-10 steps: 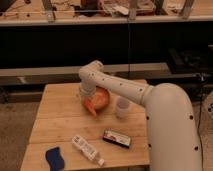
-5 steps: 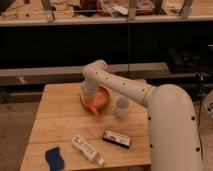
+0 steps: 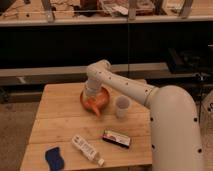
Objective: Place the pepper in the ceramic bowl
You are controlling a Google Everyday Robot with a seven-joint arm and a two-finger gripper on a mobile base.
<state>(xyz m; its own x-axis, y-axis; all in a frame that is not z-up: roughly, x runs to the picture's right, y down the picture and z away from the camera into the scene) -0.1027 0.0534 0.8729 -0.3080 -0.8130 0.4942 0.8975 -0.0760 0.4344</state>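
Note:
The ceramic bowl [image 3: 103, 96] is round, orange-brown and glossy, and sits at the back middle of the wooden table [image 3: 55, 125]. My gripper [image 3: 92, 96] reaches down over the bowl's left part, with the white arm coming in from the right. The pepper [image 3: 94, 107] is an orange-red tapering shape right under the gripper at the bowl's front rim, its point toward the table's front. I cannot tell whether it lies in the bowl or is held.
A small translucent white cup [image 3: 122, 106] stands just right of the bowl. A dark flat packet [image 3: 116, 138], a white tube-like bottle [image 3: 86, 148] and a blue sponge [image 3: 54, 158] lie near the front edge. Dark shelving stands behind the table.
The arm's wrist has shifted slightly to the right over the bowl. The bowl, cup and front objects have not moved.

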